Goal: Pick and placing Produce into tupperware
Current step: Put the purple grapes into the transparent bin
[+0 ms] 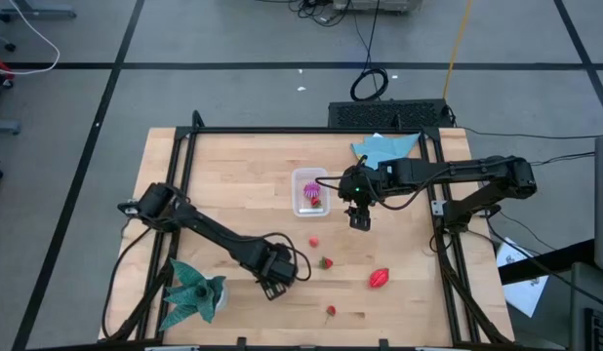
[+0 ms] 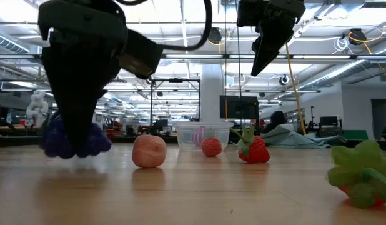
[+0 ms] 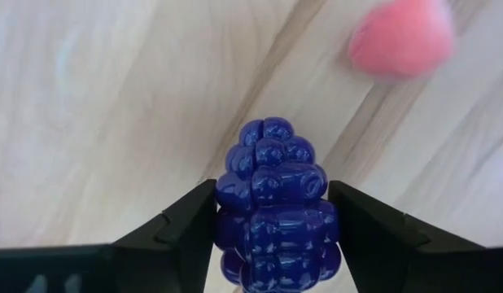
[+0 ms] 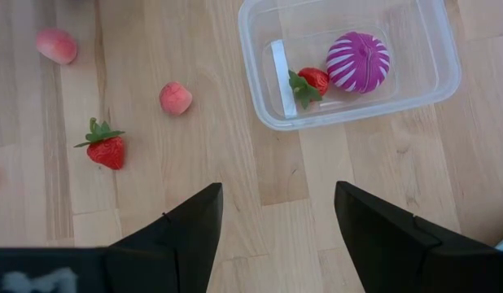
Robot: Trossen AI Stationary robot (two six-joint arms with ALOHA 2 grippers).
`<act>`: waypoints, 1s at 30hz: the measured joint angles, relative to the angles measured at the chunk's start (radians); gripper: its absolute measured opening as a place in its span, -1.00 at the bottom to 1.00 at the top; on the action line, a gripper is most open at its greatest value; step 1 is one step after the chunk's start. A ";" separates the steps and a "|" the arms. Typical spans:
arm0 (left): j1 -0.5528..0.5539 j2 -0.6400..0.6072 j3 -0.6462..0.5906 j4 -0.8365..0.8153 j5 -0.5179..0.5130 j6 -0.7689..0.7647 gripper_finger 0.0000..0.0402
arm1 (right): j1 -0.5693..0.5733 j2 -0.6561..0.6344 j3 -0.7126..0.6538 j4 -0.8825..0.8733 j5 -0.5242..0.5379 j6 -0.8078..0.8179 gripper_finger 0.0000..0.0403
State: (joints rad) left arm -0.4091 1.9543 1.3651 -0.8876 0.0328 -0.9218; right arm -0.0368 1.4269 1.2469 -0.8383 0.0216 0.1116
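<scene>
- The left gripper (image 3: 272, 236) is down at the wooden table (image 1: 233, 166), well away from the tupperware (image 1: 309, 191) toward the near-left, with its jaws closed against both sides of a purple berry cluster (image 3: 273, 203); the low view shows that cluster (image 2: 74, 140) at the table surface under the gripper (image 2: 74, 134).
- The right gripper (image 1: 359, 220) hangs above the table just beside the tupperware, on its right, with its jaws spread wide and nothing between them; the low view shows it (image 2: 263, 59) raised well clear of the wood.
- The tupperware (image 4: 349, 61) sits on the table and holds two pieces: one pink-and-white striped round fruit (image 4: 358, 61) and one small strawberry (image 4: 308, 83), lying just beside each other.
- Outside the tupperware, toward the near side of it, the right wrist view shows one strawberry (image 4: 103, 146) and two pink round fruits (image 4: 176, 98) (image 4: 56, 45), all apart from one another.
- The high view adds one oval red fruit (image 1: 380, 279), the largest piece, and one more small red fruit (image 1: 331, 311) close to the table's near edge.
- One teal-green potted plant stands near the left gripper, and one light blue cloth (image 1: 384, 148) lies beyond the tupperware at the far edge.
</scene>
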 joint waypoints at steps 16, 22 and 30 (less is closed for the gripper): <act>0.135 -0.171 0.000 0.051 -0.285 0.241 0.14 | 0.000 0.000 0.000 0.002 0.000 0.000 0.12; 0.285 -0.203 0.000 0.202 -0.314 0.487 0.14 | 0.000 0.000 0.000 -0.001 0.000 0.000 0.12; 0.463 -0.201 0.000 0.292 -0.267 0.622 0.14 | 0.000 0.000 0.000 -0.006 0.000 -0.016 0.12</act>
State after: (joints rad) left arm 0.0535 1.7535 1.3648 -0.5952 -0.2338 -0.2997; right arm -0.0372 1.4269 1.2469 -0.8441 0.0216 0.0955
